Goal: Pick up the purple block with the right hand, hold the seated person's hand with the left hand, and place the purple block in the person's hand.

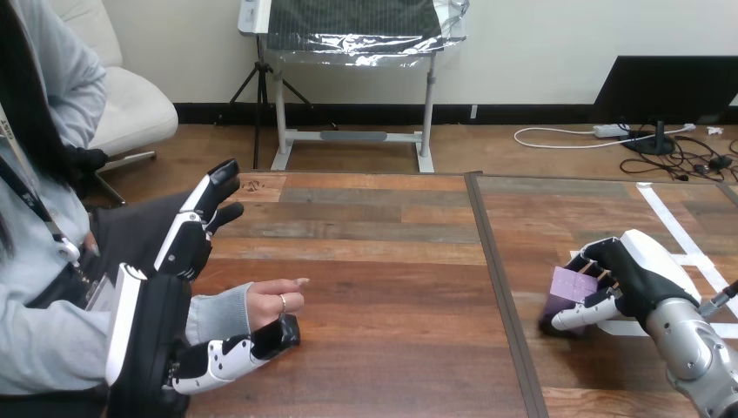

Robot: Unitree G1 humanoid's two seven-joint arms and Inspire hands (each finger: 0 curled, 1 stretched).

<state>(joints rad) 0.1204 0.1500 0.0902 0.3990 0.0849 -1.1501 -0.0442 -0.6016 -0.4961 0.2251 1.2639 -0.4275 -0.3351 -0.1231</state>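
Observation:
The purple block [572, 287] sits low over the right half of the table [392, 261]. My right hand [635, 272] is shut on it, fingers behind its far side and thumb under its near side. I cannot tell whether the block touches the wood. At the left, the person's hand [274, 305] is held above the table with loosely curled fingers, coming out of a grey sleeve. My left hand [165, 313] stands open beside it. Its fingers [204, 213] slant up and away beyond the person's wrist, and its thumb [235, 353] lies along the near side of the person's hand, touching or nearly touching it.
A dark seam [496, 279] runs front to back between the two table halves. White tape strips [679, 235] mark the wood around my right hand. The person's torso [35, 261] fills the left edge.

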